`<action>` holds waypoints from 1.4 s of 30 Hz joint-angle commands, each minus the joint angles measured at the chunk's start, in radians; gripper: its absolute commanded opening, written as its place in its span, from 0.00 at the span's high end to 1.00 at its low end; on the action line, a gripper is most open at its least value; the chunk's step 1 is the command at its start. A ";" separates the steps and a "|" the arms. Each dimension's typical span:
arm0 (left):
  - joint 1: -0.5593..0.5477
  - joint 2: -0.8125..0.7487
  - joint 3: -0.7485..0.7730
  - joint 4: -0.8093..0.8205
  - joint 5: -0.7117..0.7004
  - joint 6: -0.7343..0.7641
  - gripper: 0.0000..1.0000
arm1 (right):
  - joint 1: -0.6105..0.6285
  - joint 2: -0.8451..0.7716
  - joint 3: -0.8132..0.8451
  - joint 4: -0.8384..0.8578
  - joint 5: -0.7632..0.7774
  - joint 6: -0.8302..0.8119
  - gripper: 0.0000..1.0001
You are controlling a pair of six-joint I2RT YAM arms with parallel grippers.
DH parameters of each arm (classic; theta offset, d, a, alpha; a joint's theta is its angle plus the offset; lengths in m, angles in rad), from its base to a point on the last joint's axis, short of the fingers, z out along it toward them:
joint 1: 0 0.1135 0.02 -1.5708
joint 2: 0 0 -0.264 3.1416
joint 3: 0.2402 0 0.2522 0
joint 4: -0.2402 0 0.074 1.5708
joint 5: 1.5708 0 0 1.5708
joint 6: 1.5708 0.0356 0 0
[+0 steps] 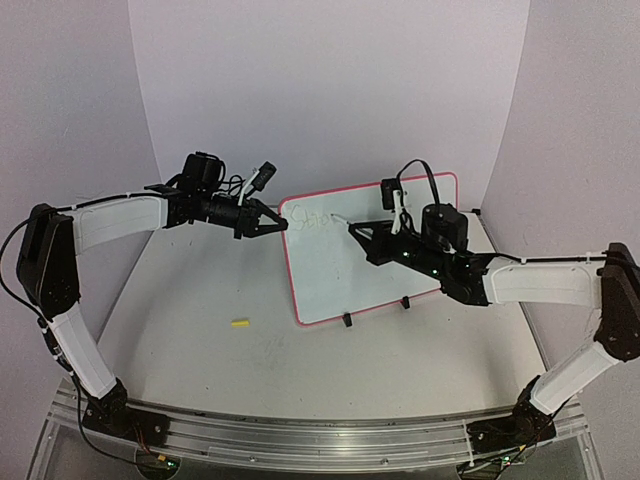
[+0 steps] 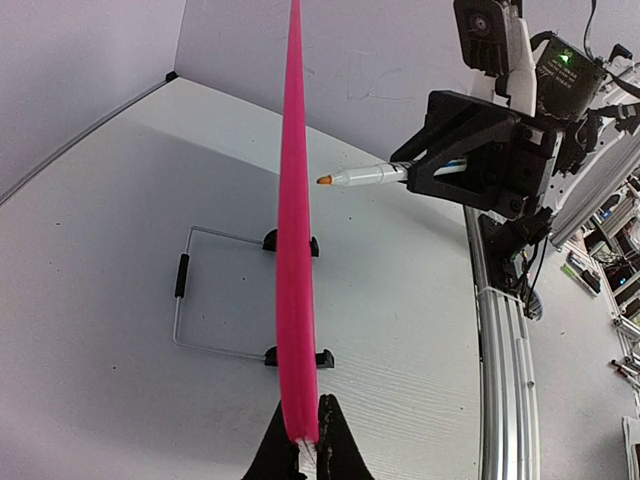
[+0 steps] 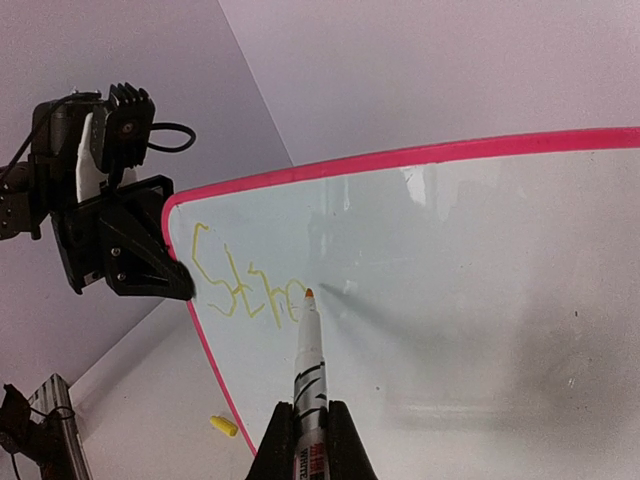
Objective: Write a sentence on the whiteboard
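One marker (image 3: 309,345) sits clamped between the right gripper (image 3: 308,432)'s fingers. Its long axis points away from the wrist, and its orange tip is against the face of the whiteboard (image 3: 480,300) or just off it; I cannot tell which. The barrel carries black and red print too small to read.

The tip is at the end of the sentence (image 3: 243,290), so far one line of yellow cursive by the whiteboard's upper left corner, reading roughly "Stro".

The whiteboard stands leaned back on small black feet and a wire stand (image 2: 181,305). Its long axis runs left to right, with the written face turned toward the arm bases.

The left gripper (image 1: 275,224) is closed on the whiteboard's pink-red left rim, just beside the first letter. A small yellow cap (image 1: 239,323) lies on the table (image 1: 200,300), off the whiteboard's lower left corner.
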 commanded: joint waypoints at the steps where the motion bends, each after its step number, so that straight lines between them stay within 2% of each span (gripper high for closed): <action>1: -0.005 -0.021 0.004 -0.060 -0.027 0.049 1.00 | -0.005 0.018 0.033 0.034 0.023 -0.011 1.00; 23: -0.009 -0.021 0.006 -0.064 -0.029 0.055 1.00 | -0.004 0.021 0.047 0.038 0.054 -0.014 1.00; 42: -0.009 -0.020 0.007 -0.066 -0.028 0.055 1.00 | -0.004 0.026 -0.028 0.038 0.040 0.032 1.00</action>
